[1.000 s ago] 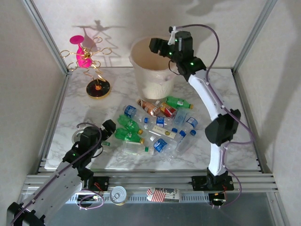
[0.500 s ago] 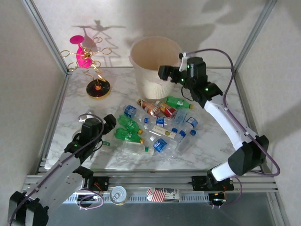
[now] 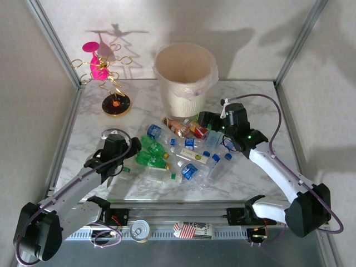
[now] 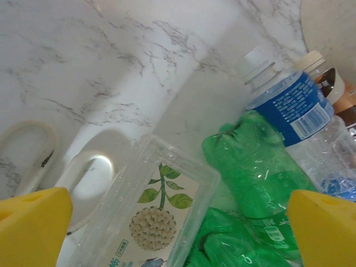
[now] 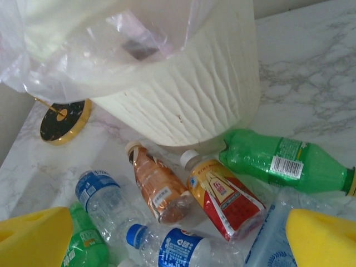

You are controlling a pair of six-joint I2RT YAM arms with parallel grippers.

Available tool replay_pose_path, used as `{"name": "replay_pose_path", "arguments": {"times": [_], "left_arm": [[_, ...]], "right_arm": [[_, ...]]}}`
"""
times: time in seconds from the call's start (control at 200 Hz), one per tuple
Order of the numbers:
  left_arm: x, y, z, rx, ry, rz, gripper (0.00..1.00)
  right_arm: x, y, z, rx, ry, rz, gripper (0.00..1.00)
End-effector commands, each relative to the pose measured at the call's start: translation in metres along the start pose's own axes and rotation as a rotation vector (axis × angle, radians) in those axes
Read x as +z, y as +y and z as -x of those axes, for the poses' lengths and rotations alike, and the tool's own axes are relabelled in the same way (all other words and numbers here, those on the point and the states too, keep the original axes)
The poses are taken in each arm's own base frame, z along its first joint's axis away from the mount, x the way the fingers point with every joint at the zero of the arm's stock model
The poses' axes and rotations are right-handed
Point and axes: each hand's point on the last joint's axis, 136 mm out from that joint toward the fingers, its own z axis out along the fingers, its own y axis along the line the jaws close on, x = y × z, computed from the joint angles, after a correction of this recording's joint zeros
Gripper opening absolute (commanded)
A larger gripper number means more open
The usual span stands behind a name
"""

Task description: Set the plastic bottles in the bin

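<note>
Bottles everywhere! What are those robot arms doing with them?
Two robot arms are tidying a heap of plastic bottles into the cream bin. Neither holds one: both pincers are open. The left pincer hovers at the heap's left edge, over green bottles, and the right pincer hovers at its far side, near the bin. The heap lies on the table.

Bottles (image 3: 189, 143) lie on the table (image 3: 253, 183) before the bin (image 3: 186, 97); stand (image 3: 114, 103) to its left
</note>
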Motion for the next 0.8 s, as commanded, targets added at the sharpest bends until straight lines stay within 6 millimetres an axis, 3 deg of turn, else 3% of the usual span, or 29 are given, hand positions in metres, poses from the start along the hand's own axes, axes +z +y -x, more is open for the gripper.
{"name": "replay_pose_path", "arguments": {"times": [0.0, 0.21, 0.516, 0.796], "left_arm": [[0.0, 0.006, 0.005, 0.03, -0.011, 0.037, 0.97], [0.009, 0.007, -0.008, 0.04, 0.034, 0.032, 0.96], [0.026, 0.018, -0.03, 0.052, 0.1, 0.076, 0.92], [0.034, 0.036, -0.034, 0.067, 0.1, 0.174, 0.88]], "right_arm": [[0.002, 0.006, -0.004, 0.031, -0.006, 0.04, 0.99], [0.015, 0.007, -0.022, 0.053, 0.048, 0.062, 0.99], [0.014, 0.011, -0.024, 0.066, 0.022, 0.087, 0.99], [0.013, 0.009, -0.026, 0.067, 0.021, 0.083, 0.99]]}}
